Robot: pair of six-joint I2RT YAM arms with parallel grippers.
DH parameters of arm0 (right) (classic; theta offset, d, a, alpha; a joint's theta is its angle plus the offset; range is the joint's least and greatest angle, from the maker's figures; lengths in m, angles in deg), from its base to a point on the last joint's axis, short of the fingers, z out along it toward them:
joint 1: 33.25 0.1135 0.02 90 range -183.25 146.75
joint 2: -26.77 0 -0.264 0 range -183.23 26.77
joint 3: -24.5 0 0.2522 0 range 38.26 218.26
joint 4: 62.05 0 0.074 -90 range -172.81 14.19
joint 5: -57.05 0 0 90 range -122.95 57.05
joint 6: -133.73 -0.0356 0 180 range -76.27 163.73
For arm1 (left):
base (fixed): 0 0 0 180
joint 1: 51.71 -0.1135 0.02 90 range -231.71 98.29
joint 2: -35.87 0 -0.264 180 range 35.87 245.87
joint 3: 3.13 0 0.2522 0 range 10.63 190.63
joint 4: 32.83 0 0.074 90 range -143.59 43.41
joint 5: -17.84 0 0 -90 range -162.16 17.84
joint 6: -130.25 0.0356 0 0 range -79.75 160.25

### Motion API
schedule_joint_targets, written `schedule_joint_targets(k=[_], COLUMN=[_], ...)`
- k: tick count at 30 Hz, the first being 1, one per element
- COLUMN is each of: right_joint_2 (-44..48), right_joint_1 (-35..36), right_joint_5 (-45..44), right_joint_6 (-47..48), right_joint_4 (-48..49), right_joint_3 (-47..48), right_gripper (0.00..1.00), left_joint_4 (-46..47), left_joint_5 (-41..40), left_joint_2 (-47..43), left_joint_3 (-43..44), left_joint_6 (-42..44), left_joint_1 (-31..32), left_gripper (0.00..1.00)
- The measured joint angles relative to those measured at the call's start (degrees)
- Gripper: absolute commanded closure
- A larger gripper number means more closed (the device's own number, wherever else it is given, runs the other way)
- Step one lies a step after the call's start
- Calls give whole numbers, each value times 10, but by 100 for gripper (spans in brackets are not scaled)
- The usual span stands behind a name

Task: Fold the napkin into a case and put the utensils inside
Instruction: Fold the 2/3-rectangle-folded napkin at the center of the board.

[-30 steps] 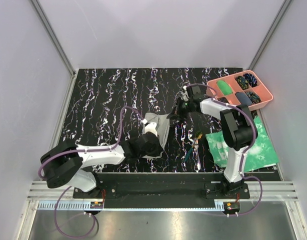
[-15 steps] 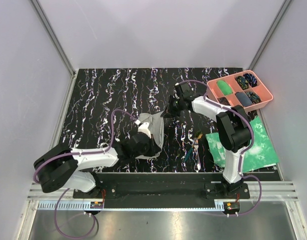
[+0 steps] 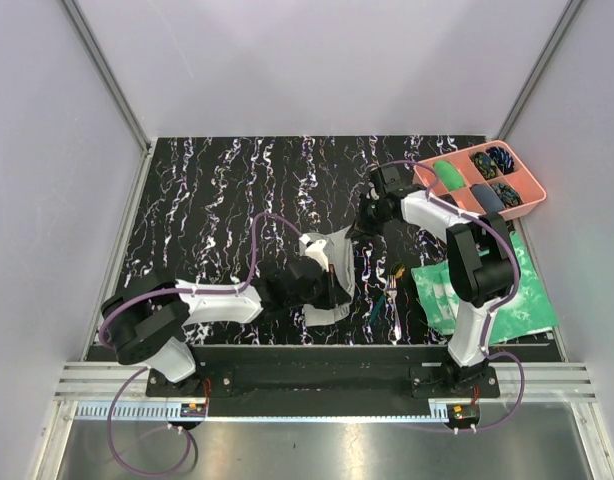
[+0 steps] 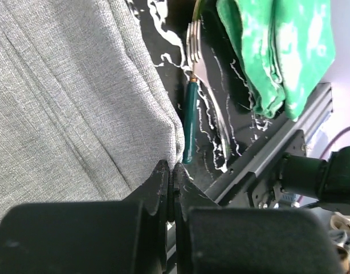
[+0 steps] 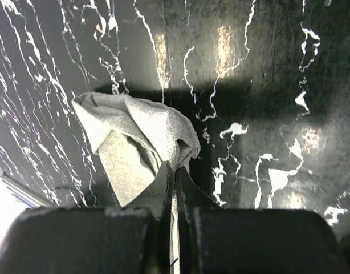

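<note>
Napkin [image 4: 66, 97] bunched on the dark surface [image 3: 207, 200], toward 6 o'clock from centre, partly hidden from above under the left arm [image 3: 217, 300]. Left pincer [image 4: 170, 171] clenched on its edge; right pincer [image 5: 174, 171] clenched on a raised fold at the 1 o'clock end. Utensils [image 3: 393, 290] at 3 o'clock of the cloth, apart from it — an all-metal fork and a separate teal-handled utensil [image 4: 190, 123] clearly made out. Depth of cloth inside either grip not visible.

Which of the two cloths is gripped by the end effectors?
The plain grey napkin: left end effector and right end effector both pinch it; the green-and-white mottled sheet lies untouched.
</note>
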Motion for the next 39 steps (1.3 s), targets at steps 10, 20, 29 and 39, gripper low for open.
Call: schedule_joint_targets(k=[10, 20, 29, 39], right_joint_2=[7, 7, 3, 3], right_joint_1=[13, 24, 49, 59], right_joint_5=[-6, -6, -19, -39], right_joint_6=[9, -14, -50, -108], right_joint_4=[-43, -42, -40, -19], right_joint_3=[12, 20, 36, 34], right_gripper=[100, 100, 100, 100], left_joint_4=[43, 46, 50, 17], left_joint_5=[5, 16, 25, 48], left_joint_2=[-12, -16, -16, -108], left_joint_3=[-78, -81, -81, -102], left_joint_6=[-8, 9, 19, 45], left_joint_1=[-8, -9, -10, -57], left_gripper=[100, 99, 61, 55])
